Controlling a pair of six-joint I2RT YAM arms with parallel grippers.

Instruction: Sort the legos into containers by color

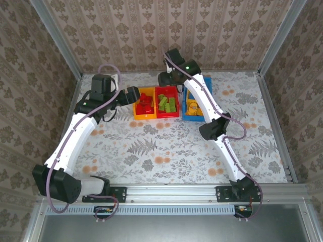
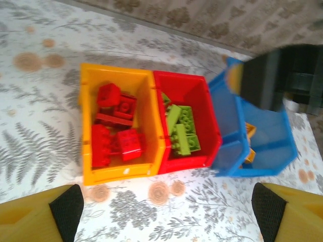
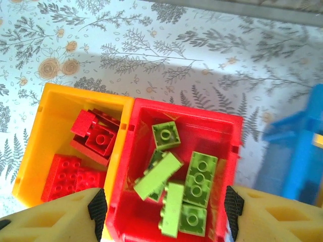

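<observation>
Three containers stand side by side at the back of the table. The yellow bin [image 1: 145,117] holds red legos [image 2: 117,133]. Lime green legos [image 3: 201,174] lie in the red bin [image 3: 237,146]. The blue bin [image 2: 227,126] holds orange-yellow legos [image 1: 194,107]. My left gripper [image 2: 166,212] hovers open just left of the yellow bin [image 2: 118,174], nothing between its fingers. My right gripper [image 3: 165,209] hangs open over the red bin, its pads [image 3: 97,206] clear of the green bricks below.
The floral tabletop [image 1: 166,151] stretches from the bins to the near aluminium rail [image 1: 171,191]. Wallpapered walls and metal posts [image 1: 55,40] close in the back and sides. My right arm [image 2: 282,75] hangs dark above the blue bin.
</observation>
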